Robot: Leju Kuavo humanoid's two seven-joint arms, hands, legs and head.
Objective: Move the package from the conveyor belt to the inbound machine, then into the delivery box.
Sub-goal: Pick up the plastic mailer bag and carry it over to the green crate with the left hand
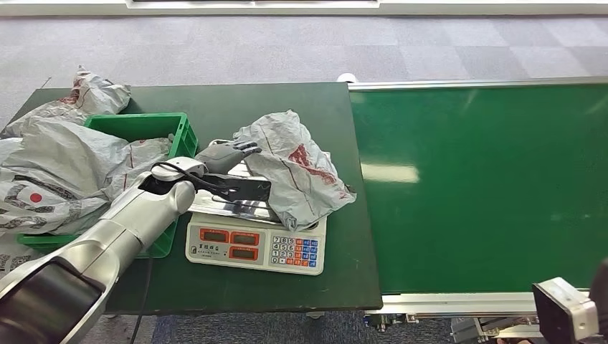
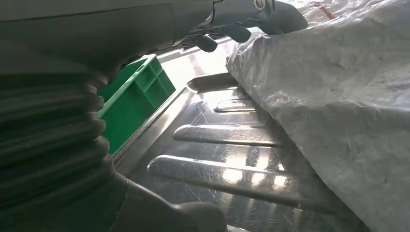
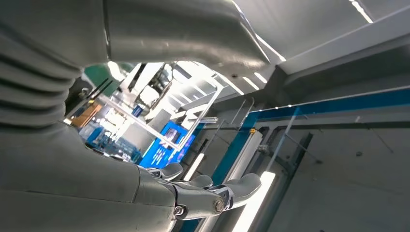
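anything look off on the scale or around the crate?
Two things. The grey package lies half off the scale, drooping over its side toward the conveyor belt. The green crate is overfull, with grey bags spilling over its rim onto the table.

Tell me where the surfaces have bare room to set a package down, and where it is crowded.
Free: the whole green conveyor belt, and the dark table strip behind the grey package. Crowded: the scale tray under the package and left hand; the green crate, heaped with bags.

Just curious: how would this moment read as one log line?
package on scale | left hand touching package | right hand holds nothing | crate holds other bags
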